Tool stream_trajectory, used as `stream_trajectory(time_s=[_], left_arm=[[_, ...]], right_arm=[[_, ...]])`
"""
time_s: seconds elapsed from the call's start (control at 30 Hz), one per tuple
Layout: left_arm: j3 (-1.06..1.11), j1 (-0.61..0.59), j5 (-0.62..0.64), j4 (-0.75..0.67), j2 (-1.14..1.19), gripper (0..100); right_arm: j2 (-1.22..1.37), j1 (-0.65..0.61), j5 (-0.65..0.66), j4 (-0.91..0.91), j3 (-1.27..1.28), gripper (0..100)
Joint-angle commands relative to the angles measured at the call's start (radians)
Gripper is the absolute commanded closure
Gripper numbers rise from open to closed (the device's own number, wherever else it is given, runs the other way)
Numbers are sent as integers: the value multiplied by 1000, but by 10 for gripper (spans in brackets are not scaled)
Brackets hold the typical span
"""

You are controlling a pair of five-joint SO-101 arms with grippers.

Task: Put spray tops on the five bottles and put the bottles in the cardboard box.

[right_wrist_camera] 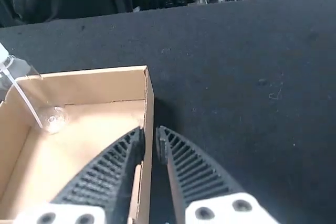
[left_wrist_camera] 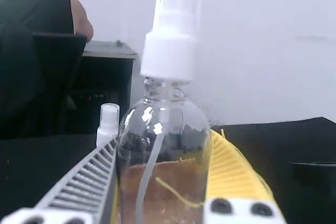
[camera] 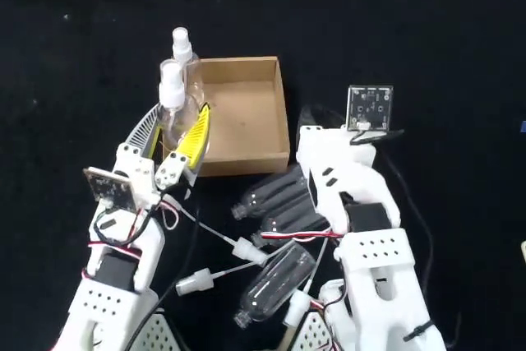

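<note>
Bottle (left_wrist_camera: 163, 150), clear plastic, white spray top (left_wrist_camera: 170, 51), clamped in left jaws; right jaws shut, empty, near cardboard box (right_wrist_camera: 84, 73) wall.

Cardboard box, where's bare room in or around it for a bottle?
Most of the brown cardboard box floor is bare, right of the clear spray-topped bottle held by the left end effector. The black table beyond it is bare too. Crowded: its near side, with lying clear bottles and loose white spray tops.
</note>
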Motion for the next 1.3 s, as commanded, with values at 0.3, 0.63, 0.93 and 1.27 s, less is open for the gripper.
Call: stream_trajectory(time_s=[0.3, 0.63, 0.93, 1.27], left_arm=[[-297, -59, 0, -417, 764, 970], [-331, -67, 0, -872, 1181, 970], [-435, -68, 0, -1080, 1468, 970], [-527, -128, 0, -1109, 1648, 970]], right_arm=[[-13, 23, -5, -35, -2, 973], [-13, 23, -5, -40, -2, 973], [-13, 23, -5, -38, -2, 973], [-13, 23, -5, -40, -2, 973]])
